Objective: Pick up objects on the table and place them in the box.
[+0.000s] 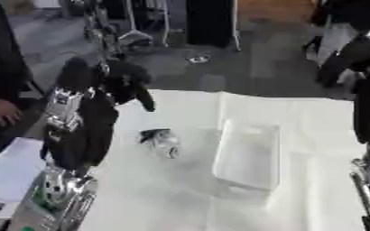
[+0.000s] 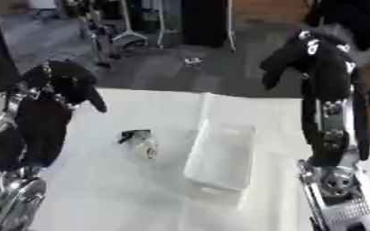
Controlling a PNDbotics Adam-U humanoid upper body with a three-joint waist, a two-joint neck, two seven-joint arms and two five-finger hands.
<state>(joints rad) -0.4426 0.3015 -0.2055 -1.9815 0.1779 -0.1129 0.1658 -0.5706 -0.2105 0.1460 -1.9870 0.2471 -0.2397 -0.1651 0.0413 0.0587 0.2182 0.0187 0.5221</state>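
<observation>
A small clear and dark object (image 1: pixel 159 141), perhaps a crumpled bottle, lies on the white table (image 1: pixel 164 198) left of centre. To its right stands a white rectangular box (image 1: pixel 248 154) with nothing visible inside. My left hand (image 1: pixel 123 80) hangs raised above the table's far left corner, up and left of the object, with its fingers (image 1: pixel 146 103) drooping and holding nothing. My right hand (image 2: pixel 300 55) is lifted high over the far right edge, beyond the box, its fingers relaxed and downward, also holding nothing.
The white cloth covers the table, with bare room in front of the object and the box. White paper (image 1: pixel 6 173) lies off the table's left edge. Dark floor and equipment stands (image 1: pixel 129 38) lie beyond the far edge.
</observation>
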